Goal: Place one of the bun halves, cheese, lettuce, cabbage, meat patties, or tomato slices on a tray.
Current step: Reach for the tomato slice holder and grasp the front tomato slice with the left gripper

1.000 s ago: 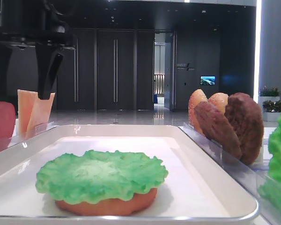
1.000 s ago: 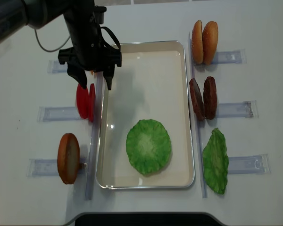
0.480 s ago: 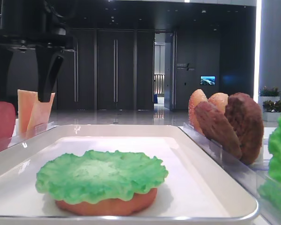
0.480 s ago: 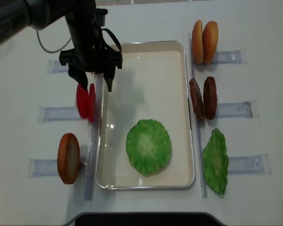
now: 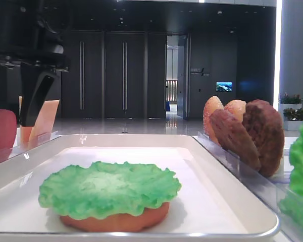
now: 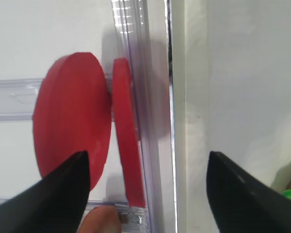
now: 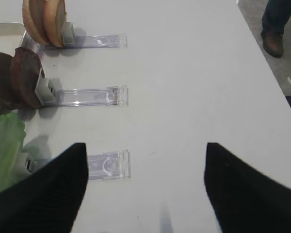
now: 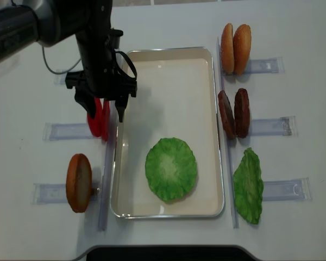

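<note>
The white tray (image 8: 168, 70) holds a green lettuce (image 8: 171, 168) leaf lying on a bun half (image 5: 116, 222). Two red tomato slices (image 8: 99, 120) stand on edge in a clear holder just left of the tray. My left gripper (image 8: 105, 111) hangs open right over them. In the left wrist view the thin slice (image 6: 126, 145) sits between the fingers of the left gripper (image 6: 146, 160), and the wider slice (image 6: 70, 121) lies by the left finger. My right gripper (image 7: 145, 150) is open over bare table, holding nothing.
Pale orange cheese (image 5: 40, 121) stands behind the left arm. Right of the tray are two bun halves (image 8: 236, 48), two meat patties (image 8: 233, 113) and another lettuce leaf (image 8: 249, 186) in clear holders. One bun half (image 8: 79, 182) stands at the near left.
My left gripper has lowered a little and still hangs over the tomato slices, still open. Nothing else has moved.
</note>
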